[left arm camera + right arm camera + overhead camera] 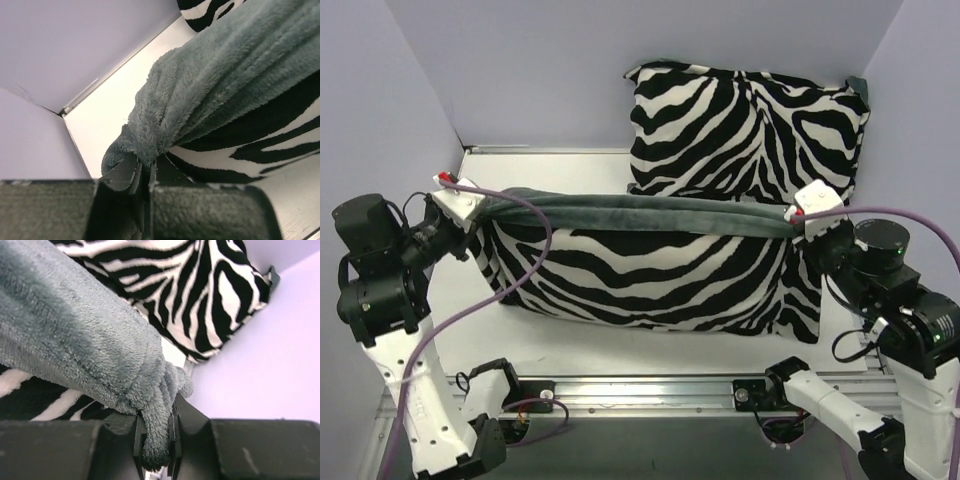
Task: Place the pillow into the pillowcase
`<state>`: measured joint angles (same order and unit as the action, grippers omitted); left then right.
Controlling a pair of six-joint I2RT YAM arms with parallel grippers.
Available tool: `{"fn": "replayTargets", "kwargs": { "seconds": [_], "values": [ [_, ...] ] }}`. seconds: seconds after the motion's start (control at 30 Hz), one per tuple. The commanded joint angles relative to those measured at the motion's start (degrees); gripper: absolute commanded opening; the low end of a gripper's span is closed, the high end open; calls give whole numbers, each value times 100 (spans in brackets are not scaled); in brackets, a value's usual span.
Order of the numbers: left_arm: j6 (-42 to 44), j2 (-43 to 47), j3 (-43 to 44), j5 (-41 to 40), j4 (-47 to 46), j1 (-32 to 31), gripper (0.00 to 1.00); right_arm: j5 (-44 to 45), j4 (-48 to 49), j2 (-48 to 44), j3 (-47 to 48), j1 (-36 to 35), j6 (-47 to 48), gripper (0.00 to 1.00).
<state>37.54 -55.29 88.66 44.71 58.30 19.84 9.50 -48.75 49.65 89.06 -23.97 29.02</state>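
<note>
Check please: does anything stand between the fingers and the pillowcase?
Nothing visible does. The left fingers and right fingers are both shut on the pillowcase, pinching its grey plush edge at each end. The zebra cushion lies behind it.

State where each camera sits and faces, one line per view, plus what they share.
Top external: above, behind the bases, facing down on the table; left arm and right arm show.
Left wrist: on the left gripper, facing along its shut jaws pinching the pillowcase.
Right wrist: on the right gripper, likewise; zebra cushion behind.
Shared: all three show the pillowcase.
</note>
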Motion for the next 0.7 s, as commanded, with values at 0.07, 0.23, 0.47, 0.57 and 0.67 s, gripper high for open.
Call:
{"fn": "replayTargets", "kwargs": {
  "seconds": [0.07,0.23,0.47,0.57,0.67],
  "values": [
    [948,-60,4,-393,383,161,0,713,-408,-53,-546,199,614,0],
    [143,-1359,-244,-1313,-467,-714,0,-341,873,1279,-1556,795,894,0],
    [-1617,-4567,2633,-3276,-665,-799,67,-278,56,6236,4381,2228,11,83],
    [-2057,-5193,3990,-2819,144,-420,89,-841,-1250,6954,5520,2388,-54,94],
    [-2119,-5221,3915,-2521,409,-401,91,-1677,-1059,5840,3775,2309,-54,94]
  ]
}}
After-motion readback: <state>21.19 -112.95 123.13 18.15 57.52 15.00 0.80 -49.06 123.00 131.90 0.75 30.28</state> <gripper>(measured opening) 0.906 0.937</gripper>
